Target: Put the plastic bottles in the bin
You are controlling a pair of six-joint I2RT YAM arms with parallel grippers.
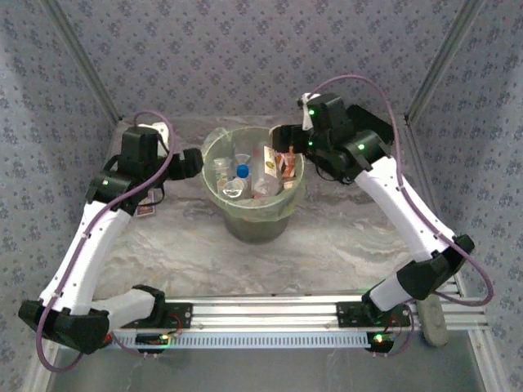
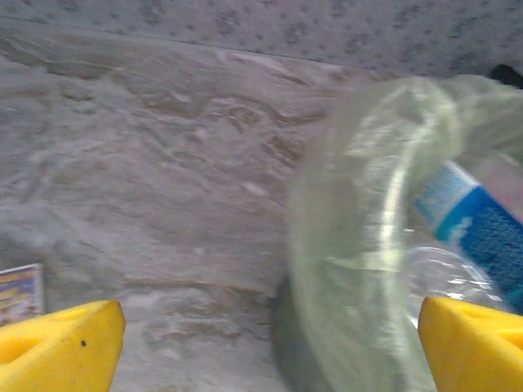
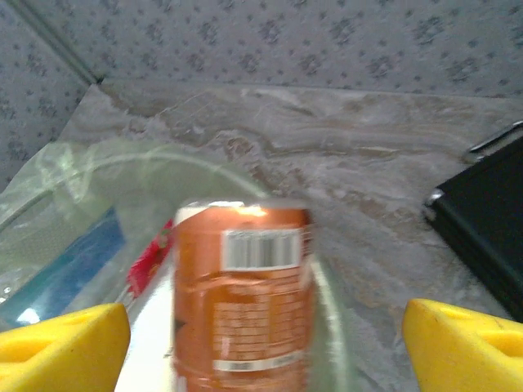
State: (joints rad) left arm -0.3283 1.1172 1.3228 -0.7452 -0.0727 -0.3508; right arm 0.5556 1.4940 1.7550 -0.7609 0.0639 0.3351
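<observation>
The pale-green bin (image 1: 214,186) stands mid-table, holding several plastic bottles, one with a blue cap (image 1: 243,171), and an orange can (image 1: 288,164). My left gripper (image 1: 193,162) hovers just outside the bin's left rim, jaws wide open and empty. In the left wrist view, the left gripper (image 2: 270,343) has the bin's rim (image 2: 359,204) in front of it and a blue-labelled bottle (image 2: 482,241) inside. My right gripper (image 1: 284,137) is at the right rim, open. In the right wrist view, the right gripper (image 3: 265,343) looks over an orange can (image 3: 245,302), blurred and free of both yellow fingers (image 3: 65,343), just inside the bin's rim (image 3: 122,163).
A flat black box (image 1: 374,124) lies at the back right behind the right arm, box (image 3: 490,216) close to the right gripper. A small printed card (image 1: 145,210) lies left of the bin, card (image 2: 20,294). A grey cylinder (image 1: 431,320) rests off the table's front right corner.
</observation>
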